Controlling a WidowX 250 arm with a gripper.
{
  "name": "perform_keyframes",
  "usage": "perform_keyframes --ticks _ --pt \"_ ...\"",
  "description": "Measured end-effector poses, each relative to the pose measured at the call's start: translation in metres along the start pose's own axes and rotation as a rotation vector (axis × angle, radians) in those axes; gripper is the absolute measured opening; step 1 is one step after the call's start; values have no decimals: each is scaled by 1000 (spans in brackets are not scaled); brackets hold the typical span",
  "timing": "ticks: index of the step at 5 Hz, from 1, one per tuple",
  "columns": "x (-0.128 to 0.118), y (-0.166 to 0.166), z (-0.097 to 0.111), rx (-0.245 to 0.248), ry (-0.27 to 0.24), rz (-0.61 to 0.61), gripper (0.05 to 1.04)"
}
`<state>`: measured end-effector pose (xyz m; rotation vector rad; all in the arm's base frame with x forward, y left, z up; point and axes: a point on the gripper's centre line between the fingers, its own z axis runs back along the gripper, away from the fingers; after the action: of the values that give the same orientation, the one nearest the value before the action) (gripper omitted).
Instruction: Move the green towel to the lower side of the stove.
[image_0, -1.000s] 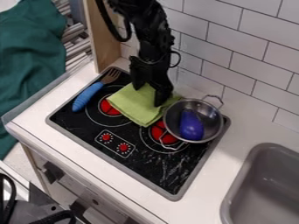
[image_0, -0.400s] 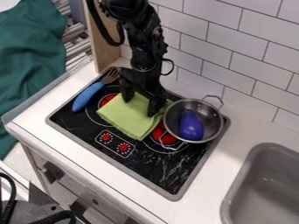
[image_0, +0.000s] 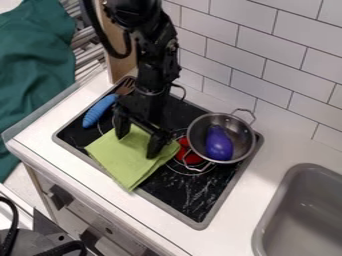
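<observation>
The gripper (image_0: 138, 145) hangs over the left half of the stove, its two fingers spread apart and both tips down on the towel's upper part. Under it lies the green towel (image_0: 124, 159), flat, covering the stove's knob panel. The towel's lower corner reaches the front rim of the black stove (image_0: 188, 202). Whether cloth is pinched or only pressed beneath the fingertips I cannot tell.
A metal pan (image_0: 246, 145) holding a purple eggplant (image_0: 218, 144) stands on the right burner, close to the towel's right corner. A blue-handled fork (image_0: 99, 110) lies at the stove's upper left. The grey sink (image_0: 267, 231) is at lower right.
The gripper has moved down and left across the stove, and the towel has slid along with it from the back burners to the front edge. Pan, eggplant and fork stayed put.
</observation>
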<state>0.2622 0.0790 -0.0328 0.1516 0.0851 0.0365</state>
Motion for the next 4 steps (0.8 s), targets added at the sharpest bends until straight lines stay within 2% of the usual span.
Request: perform_keyframes --ticks 1,2,3,4 --pt "-18 -1 6 -7 -34 33 1005" --pt "-20 -4 16 -33 -186 48 1005" --pt "-10 1 43 1 -323 50 1005" --pt "-7 2 72 37 -350 46 1005"
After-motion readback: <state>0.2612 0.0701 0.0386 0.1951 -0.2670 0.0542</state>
